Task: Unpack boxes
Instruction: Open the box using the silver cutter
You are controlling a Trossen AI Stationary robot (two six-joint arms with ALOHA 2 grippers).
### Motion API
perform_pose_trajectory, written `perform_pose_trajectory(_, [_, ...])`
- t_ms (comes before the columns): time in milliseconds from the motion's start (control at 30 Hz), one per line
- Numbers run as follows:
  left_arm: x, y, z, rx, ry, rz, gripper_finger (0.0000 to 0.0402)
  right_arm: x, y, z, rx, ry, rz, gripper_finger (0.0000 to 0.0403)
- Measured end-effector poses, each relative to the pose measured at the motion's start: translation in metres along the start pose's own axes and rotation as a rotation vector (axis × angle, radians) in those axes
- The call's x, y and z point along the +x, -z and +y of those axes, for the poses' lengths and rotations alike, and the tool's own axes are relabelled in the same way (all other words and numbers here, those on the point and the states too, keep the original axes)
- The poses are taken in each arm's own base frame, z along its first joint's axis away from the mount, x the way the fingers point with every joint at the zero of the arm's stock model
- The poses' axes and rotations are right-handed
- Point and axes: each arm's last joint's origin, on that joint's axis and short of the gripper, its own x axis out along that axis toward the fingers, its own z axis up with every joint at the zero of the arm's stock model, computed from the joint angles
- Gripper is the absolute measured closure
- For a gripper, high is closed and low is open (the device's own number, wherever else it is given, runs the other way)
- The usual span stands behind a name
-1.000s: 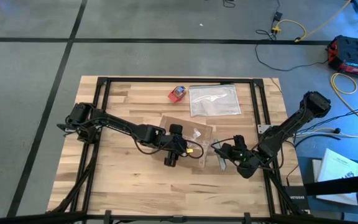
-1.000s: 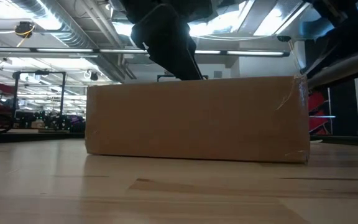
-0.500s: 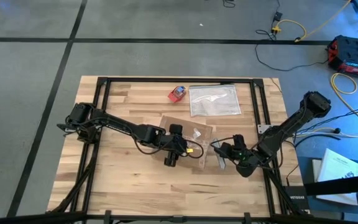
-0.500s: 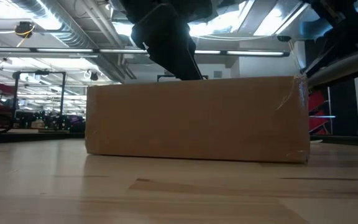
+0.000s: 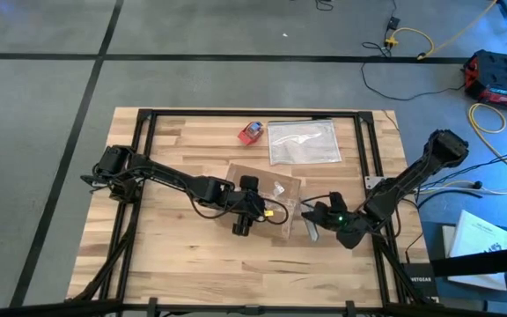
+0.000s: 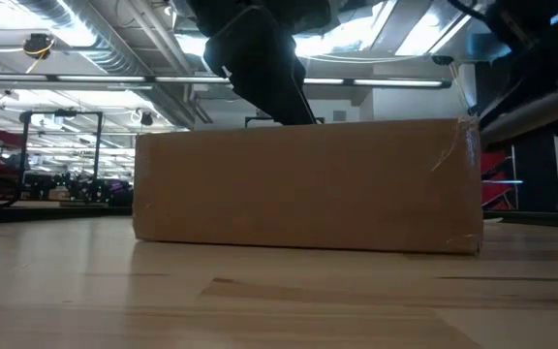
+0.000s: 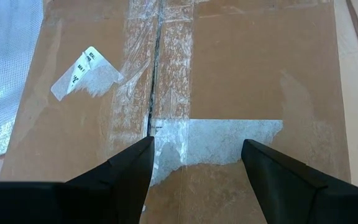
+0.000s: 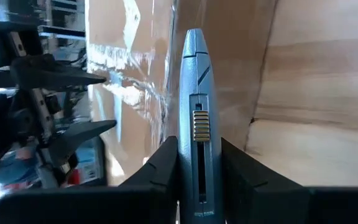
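— One cardboard box (image 5: 265, 198) sits near the middle of the high view, on the wooden desk (image 5: 174, 264). How does it look to you?

— Shallow and brown, flaps shut. From the left wrist view the top shows a centre seam under shiny clear tape, scuffed white along it, with a broad whitish strip (image 7: 219, 142) crossing it and a torn label scrap (image 7: 86, 73) towards the upper left of that frame. In the low view its plain side fills the centre, with a wrinkle of tape (image 6: 450, 147) at its upper right corner.

— And the left gripper (image 5: 246, 214)?

— Over the middle of the box in the high view, fingers (image 7: 126, 171) spread apart above the taped seam, holding nothing.

— The right gripper (image 5: 317, 222)?

— Just right of the box, clamped on a grey-blue utility knife (image 8: 196, 124) that points at the box's side; I cannot tell whether the tip touches.

— Anything else on the desk?

— A clear, silvery plastic bag (image 5: 304, 142) above the box in the high view, and a small red-and-blue object (image 5: 252, 133) left of that bag, both apart from the box.
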Motion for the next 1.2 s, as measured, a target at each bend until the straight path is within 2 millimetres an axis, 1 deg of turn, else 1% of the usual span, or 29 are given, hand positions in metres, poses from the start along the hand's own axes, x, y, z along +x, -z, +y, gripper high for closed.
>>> perform_pose_trajectory(67, [0.0001,0.0000,0.0000,0.000,0.001,0.000,0.0167,0.0008,-0.0028,-0.0049,-0.007,-0.001,-0.018,0.0341])
perform_pose_trajectory(600, [0.0000,0.0000,0.0000,0.000,0.001,0.000,0.0167,0.0002,-0.0038,-0.0029,-0.003,-0.047,-0.073,0.0341])
perform_pose_trajectory(1200, [0.0000,0.0001,-0.0001,-0.008,0.002,0.000,0.0167,0.0003,-0.0018,-0.0011,-0.033,-0.058,-0.041,0.0341])
